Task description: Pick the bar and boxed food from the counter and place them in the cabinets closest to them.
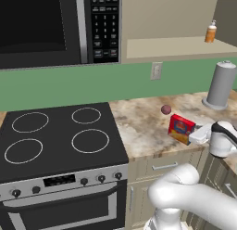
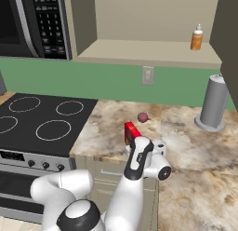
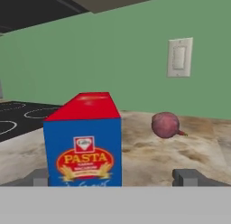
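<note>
From the left base view, we see the boxed food [image 1: 181,128] standing upright on the counter [image 1: 139,127], right of the stovetop [image 1: 60,138] and near the front edge. Our gripper [image 1: 196,134] is level with it, just beside its right face. A dark-red ball [image 1: 166,109] lies farther back, and the open cabinet [image 1: 176,47] above holds an orange bottle [image 1: 211,32].

From the right base view, the carton shows as a red sliver behind our wrist, with the paper towel holder [image 2: 213,104] far right.

From the hand view, the pasta label faces us and the 2 fingertips [image 3: 191,177] stand wide apart, the box between them but closer to the left one; nothing is held.

We judge this the approach to the first pick. Next we should centre the box, ease forward a little, then close on its sides before lifting toward the shelf above.
</note>
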Tool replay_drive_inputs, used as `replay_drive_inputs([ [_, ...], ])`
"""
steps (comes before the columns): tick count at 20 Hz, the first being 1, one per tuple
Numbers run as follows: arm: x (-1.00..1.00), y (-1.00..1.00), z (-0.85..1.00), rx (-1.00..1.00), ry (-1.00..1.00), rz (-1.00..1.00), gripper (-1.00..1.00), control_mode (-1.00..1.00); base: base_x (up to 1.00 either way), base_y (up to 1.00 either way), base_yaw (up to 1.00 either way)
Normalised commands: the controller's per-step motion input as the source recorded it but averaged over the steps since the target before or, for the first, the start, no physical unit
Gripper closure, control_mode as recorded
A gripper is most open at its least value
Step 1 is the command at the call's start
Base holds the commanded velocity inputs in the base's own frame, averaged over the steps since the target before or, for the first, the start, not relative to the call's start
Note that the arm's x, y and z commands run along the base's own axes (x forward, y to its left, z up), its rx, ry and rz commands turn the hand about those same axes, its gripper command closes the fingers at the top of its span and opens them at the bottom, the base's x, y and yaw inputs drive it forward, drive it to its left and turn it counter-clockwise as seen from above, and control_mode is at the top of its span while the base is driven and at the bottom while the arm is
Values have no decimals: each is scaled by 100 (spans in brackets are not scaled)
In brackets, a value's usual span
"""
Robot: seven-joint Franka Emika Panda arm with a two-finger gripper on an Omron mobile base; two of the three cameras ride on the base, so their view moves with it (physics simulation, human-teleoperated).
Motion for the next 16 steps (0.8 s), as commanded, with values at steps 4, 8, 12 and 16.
replay_drive_inputs([
  [4, 5, 2, -4, 0, 0, -1, -100, -100, 0, 0, 0],
  [8, 1, 3, -7, 0, 0, 0, -100, -100, 0, 0, 0],
  [12, 3, 4, -7, 1, 0, 0, -100, -100, 0, 0, 0],
  [16, 9, 7, -6, 1, 1, -1, -100, -100, 0, 0, 0],
])
